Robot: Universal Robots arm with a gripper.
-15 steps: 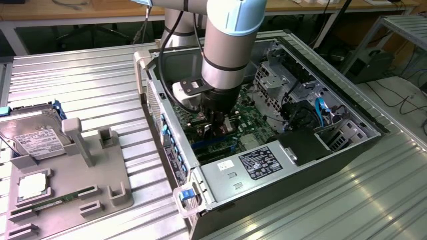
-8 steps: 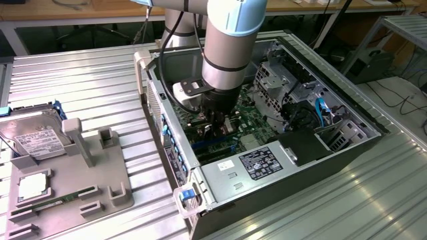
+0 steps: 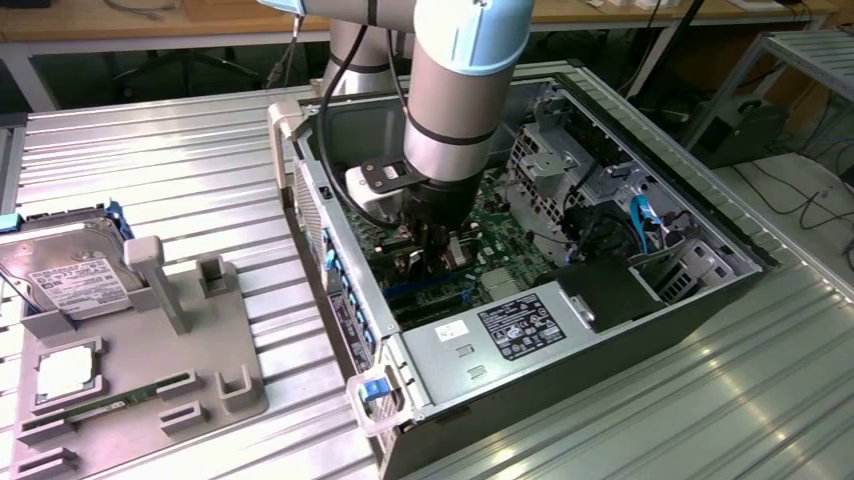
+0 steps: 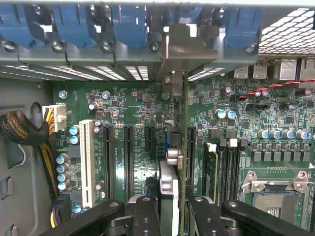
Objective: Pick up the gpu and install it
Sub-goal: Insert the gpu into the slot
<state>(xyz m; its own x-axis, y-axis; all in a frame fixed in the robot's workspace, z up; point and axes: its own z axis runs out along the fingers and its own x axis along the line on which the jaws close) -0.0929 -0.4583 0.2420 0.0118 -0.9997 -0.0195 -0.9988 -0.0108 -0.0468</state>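
Presently, nearest in the exterior view, a grey fixture tray (image 3: 134,400) is recorded at that view's left, carrying a silver hard drive (image 3: 74,275) and a narrow memory stick (image 3: 114,405); its upright slots stand vacant. Beyond it, the open computer case (image 3: 441,365) is entered from above by the arm. The gripper (image 4: 172,206) is seen in the wrist view pressed upon the gpu (image 4: 183,162), which is held edge-on, its silver bracket (image 4: 184,46) reaching the rear slot covers. The card is placed over the motherboard (image 4: 133,103), beside the black expansion slots (image 4: 129,157). The step in hand is judged to be insertion; full seating cannot be confirmed. Alignment of card edge and slot is given by the wrist view alone; the case's position on the ribbed table (image 3: 160,160) is supplied by the exterior view.
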